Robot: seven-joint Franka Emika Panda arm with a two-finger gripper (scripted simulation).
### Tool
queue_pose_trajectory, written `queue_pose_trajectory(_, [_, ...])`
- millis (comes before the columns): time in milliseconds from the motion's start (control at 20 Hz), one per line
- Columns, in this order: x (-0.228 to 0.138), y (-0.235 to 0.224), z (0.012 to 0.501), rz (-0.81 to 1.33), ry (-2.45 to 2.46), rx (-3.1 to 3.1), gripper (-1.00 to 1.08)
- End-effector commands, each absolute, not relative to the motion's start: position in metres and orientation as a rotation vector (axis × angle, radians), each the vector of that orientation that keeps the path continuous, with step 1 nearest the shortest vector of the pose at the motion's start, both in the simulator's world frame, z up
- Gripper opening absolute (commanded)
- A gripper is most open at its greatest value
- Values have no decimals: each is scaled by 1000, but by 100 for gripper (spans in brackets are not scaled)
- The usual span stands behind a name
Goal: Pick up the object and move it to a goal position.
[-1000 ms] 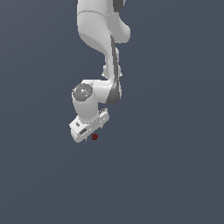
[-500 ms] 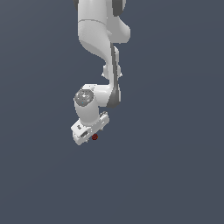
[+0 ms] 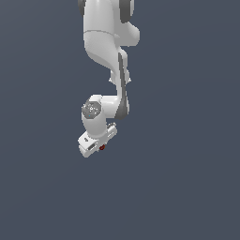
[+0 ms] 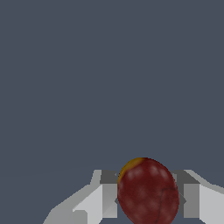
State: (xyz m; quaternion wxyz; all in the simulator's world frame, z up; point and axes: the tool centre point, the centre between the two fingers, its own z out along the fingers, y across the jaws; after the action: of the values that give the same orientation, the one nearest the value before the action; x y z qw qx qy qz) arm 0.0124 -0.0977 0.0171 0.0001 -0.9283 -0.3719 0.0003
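One small dark red object [image 4: 148, 191], rounded rather than cubic, sits pinched between the fingers [image 4: 105, 197] of the gripper [image 3: 100, 146], so its curved sides could let it roll free during a quick move.

We see flat, even, rather dim lighting in both views, with a uniform slate-grey background that carries no gradient and no cast shadows. In the exterior view the white arm [image 3: 105, 42] is brightest on its upper surfaces and shades to grey on its undersides and side panels, so light seems to come from above. There is no glare on it, only soft highlights. Edges look slightly jagged and soft, as in a low-resolution render. In the wrist view the dark red object [image 4: 148, 191] shows a mottled texture with a yellowish patch at one edge, and the fingers [image 4: 105, 197] read as blocky grey planes. We see no edge distortion.
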Motion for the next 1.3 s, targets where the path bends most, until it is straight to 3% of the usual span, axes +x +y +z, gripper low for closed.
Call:
queue_pose_trajectory(0, [13, -98, 17, 0, -1169, -2916, -100])
queue_pose_trajectory(700, [13, -91, 27, 0, -1169, -2916, -100])
queue_pose_trajectory(1250, [13, -38, 98, 0, -1169, -2917, -100])
